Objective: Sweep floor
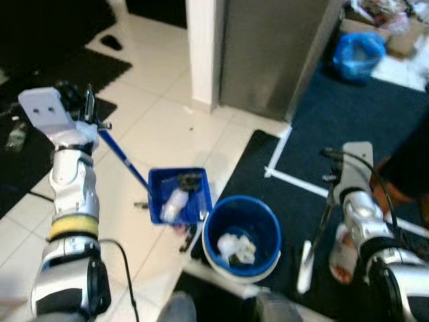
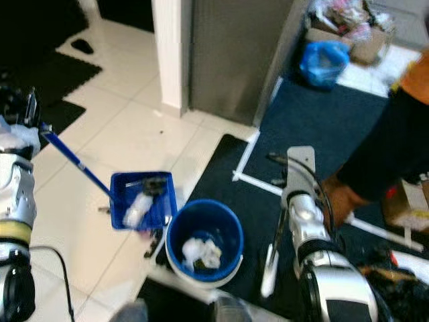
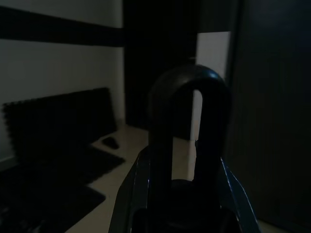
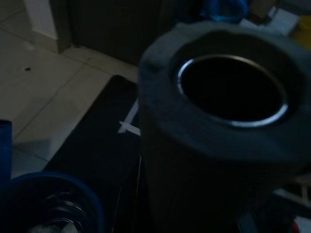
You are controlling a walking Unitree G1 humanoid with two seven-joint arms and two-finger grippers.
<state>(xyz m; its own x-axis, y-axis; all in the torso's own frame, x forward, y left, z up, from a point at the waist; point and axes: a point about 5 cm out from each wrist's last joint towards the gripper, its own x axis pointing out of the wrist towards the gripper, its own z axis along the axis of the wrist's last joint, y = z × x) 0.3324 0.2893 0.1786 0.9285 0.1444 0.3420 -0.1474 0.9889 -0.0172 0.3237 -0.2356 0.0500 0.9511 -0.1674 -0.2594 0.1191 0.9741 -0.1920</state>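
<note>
You have the left pincer (image 1: 88, 111) pinched on the top of the long blue handle (image 1: 124, 157) of the blue plastic dustpan (image 1: 178, 194), which hangs tilted just beside the rim of the round blue bucket (image 1: 241, 235). White scraps and a dark piece lie in the dustpan, and crumpled white litter already sits in the bucket, so by my reading the gathering is largely done and the tipping is what is left. Some small dark bits lie on the white tiled floor (image 1: 161, 127) under the dustpan. Your right pincer (image 1: 330, 194) is pressed around the dark pole of a white-tipped broom (image 1: 305, 265), held over the dark blue mat (image 1: 335, 134).
</note>
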